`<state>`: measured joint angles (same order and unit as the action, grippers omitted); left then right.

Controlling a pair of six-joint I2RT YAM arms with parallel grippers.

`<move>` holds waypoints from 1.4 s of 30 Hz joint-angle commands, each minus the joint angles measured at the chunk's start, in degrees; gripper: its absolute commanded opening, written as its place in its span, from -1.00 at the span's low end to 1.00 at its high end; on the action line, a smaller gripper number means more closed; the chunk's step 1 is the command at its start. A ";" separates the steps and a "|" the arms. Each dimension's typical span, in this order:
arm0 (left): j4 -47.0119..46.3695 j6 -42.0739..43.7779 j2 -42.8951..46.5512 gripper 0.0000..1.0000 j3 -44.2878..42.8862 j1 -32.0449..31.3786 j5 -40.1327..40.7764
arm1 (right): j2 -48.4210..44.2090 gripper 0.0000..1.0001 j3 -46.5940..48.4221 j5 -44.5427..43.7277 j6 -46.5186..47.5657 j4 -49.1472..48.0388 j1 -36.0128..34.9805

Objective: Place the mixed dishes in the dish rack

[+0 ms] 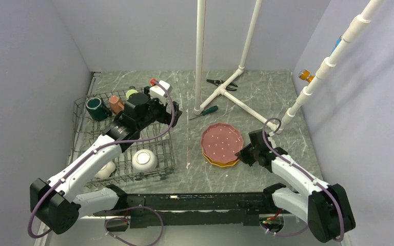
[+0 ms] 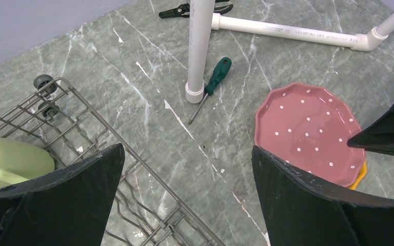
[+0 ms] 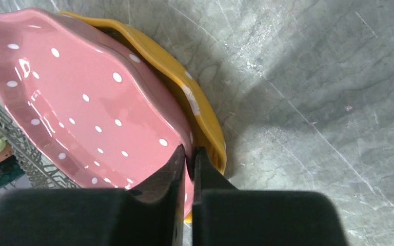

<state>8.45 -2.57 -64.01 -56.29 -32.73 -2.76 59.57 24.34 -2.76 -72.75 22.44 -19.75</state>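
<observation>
I saw right claw [image 3: 189, 164] pinched shut on rim of pink plate [image 3: 82, 102], which sat stacked on yellow plate [image 3: 195, 107] on worktop [image 3: 313, 77]. Left of it: dish rack [image 2: 82, 128], with left claw [image 2: 187, 169] wide open, empty, above. Beyond plate lay screwdriver [image 2: 213, 82] by pipe post [image 2: 199, 46].

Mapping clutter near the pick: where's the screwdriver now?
Top view, centre: the screwdriver lies on the table beside the foot of the upright pipe, just beyond the pink plate.

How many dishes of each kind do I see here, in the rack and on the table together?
Mugs: 3
Bowls: 2
Plates: 2, pink plate and yellow plate
Total: 7
</observation>
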 commanded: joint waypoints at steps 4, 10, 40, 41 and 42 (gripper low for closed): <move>-0.66 0.24 -0.16 0.99 -2.76 -0.28 -1.04 | -4.78 -1.00 -3.61 -1.55 -3.59 -3.30 0.01; -0.56 0.13 -0.60 0.99 -2.88 -0.38 -1.48 | -12.84 -1.00 -5.86 -0.42 -4.65 -7.62 0.21; 0.93 -8.28 -12.36 0.99 -8.59 1.71 -27.88 | -22.89 -1.00 -7.84 5.93 -3.88 -21.35 0.34; 0.32 -9.75 -13.20 0.99 -8.73 2.30 -29.34 | -22.92 -1.00 -7.13 6.07 -3.78 -21.38 0.34; -0.42 -11.21 -14.03 0.99 -8.82 3.10 -31.21 | -22.92 -1.00 -6.63 6.22 -3.54 -21.30 0.36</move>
<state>10.26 -7.90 -75.77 -62.54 -31.73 -23.66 38.89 12.36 0.60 -75.11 13.15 -19.59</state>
